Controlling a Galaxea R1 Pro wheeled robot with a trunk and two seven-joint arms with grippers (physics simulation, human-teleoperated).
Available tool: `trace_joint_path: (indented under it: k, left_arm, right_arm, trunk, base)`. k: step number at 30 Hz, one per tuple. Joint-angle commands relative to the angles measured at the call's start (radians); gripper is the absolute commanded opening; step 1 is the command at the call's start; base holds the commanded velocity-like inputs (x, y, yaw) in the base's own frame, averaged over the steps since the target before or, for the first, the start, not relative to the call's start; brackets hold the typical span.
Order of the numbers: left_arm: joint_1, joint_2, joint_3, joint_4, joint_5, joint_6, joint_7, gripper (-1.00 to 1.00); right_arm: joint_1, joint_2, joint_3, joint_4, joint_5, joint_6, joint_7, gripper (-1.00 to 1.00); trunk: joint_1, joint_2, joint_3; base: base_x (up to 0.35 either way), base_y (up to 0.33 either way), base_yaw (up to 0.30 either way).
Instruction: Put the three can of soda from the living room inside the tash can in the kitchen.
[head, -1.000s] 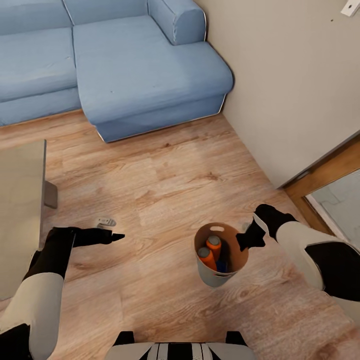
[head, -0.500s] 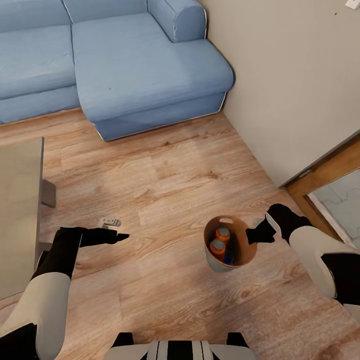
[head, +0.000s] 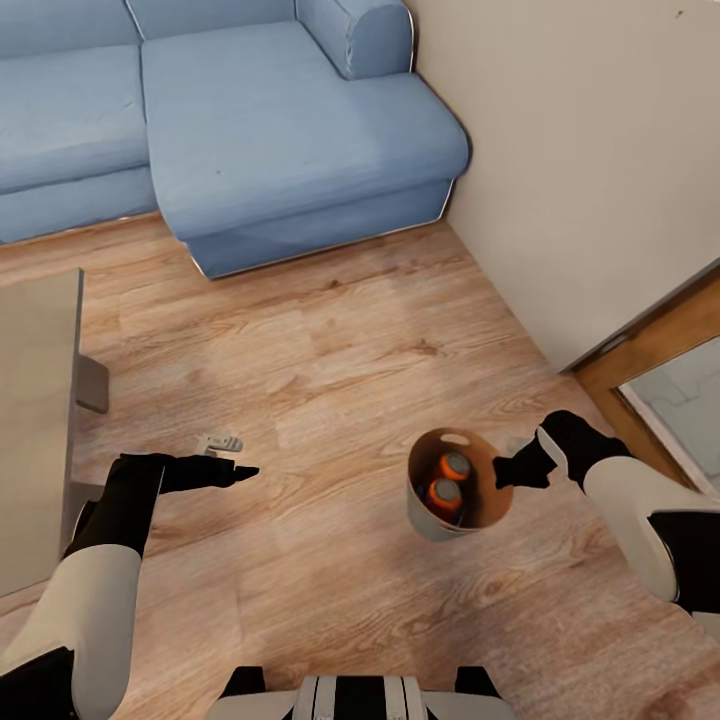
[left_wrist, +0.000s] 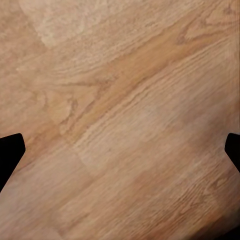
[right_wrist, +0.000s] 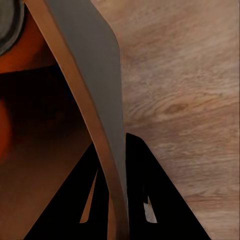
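The tash can (head: 432, 520), grey outside and wood-brown inside, was held off the wooden floor (head: 330, 380) by the right tool (head: 512, 470), clenched on its rim (right_wrist: 107, 150). Two orange cans of soda (head: 448, 480) with grey tops were seen inside. The left tool (head: 235, 472) was spread open, grasping nothing.

No readable text anywhere. Cans (head: 448, 478) in bin (head: 425, 520): tops up, any labels hidden, nothing legible.
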Motion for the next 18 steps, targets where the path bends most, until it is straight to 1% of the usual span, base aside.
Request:
trace_joint_path:
  k: [1, 7, 18]
  left_arm:
    - [0.0, 0.0, 0.0, 0.0, 0.0, 0.0, 0.0, 1.0]
    - [0.0, 0.0, 0.0, 0.0, -0.001, 0.0, 0.0, 1.0]
    - [0.0, -0.003, 0.0, -0.001, 0.0, 0.0, 0.0, 1.0]
  right_arm:
    - [0.002, 0.0, -0.004, 0.001, -0.017, 0.004, 0.007, -1.0]
    - [0.014, -0.002, -0.006, -0.001, -0.017, 0.003, 0.007, -1.0]
    - [0.017, -0.002, -0.005, -0.002, -0.017, 0.003, 0.007, -1.0]
  trunk:
    - [0.004, -0.007, -0.003]
    - [0.027, -0.049, -0.022]
    - [0.069, -0.126, -0.056]
  base:
    - [0.0, 0.0, 0.0]
    - [0.0, 0.0, 0.0]
    - [0.0, 0.0, 0.0]
